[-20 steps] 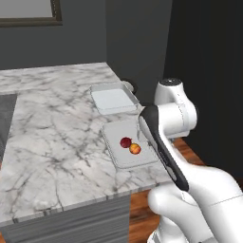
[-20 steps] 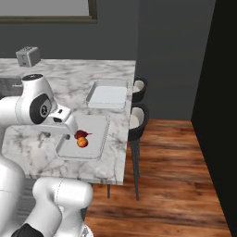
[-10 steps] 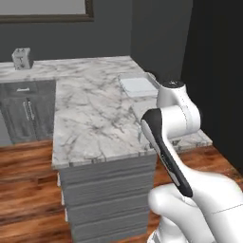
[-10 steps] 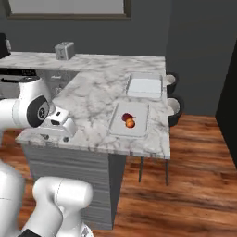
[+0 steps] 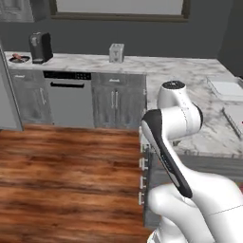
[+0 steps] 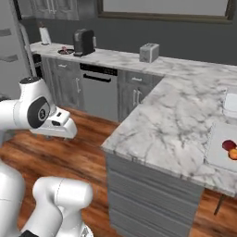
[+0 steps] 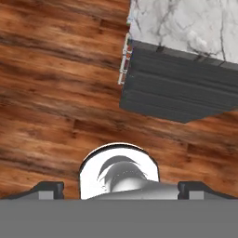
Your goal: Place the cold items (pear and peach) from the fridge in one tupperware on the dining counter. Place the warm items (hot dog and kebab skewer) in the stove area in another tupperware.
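One white tupperware (image 6: 221,147) lies on the marble dining counter (image 6: 176,120) at the far right, holding a dark red fruit (image 6: 228,145) and an orange one (image 6: 233,153); these are the pear and peach, though which is which is unclear. Another tupperware (image 6: 231,102) lies behind it, also seen in the left base view (image 5: 228,88). My gripper (image 7: 121,189) hangs over the wooden floor beside the counter's corner, open wide with nothing between its fingertips (image 7: 48,188). A dark plate (image 5: 19,58) with something reddish sits far off on the back counter; it is too small to name.
The back counter carries a black coffee machine (image 6: 84,41) and a toaster (image 6: 149,52), with a dishwasher (image 5: 69,97) below. Grey drawers (image 7: 176,90) front the dining counter. The fridge (image 6: 10,51) stands at the far left. Wooden floor (image 5: 66,180) lies open to the left.
The whole picture has shifted: the base has turned away from the dining counter toward the back counter and floor. The tupperwares now sit at the right edge. The gripper stays open.
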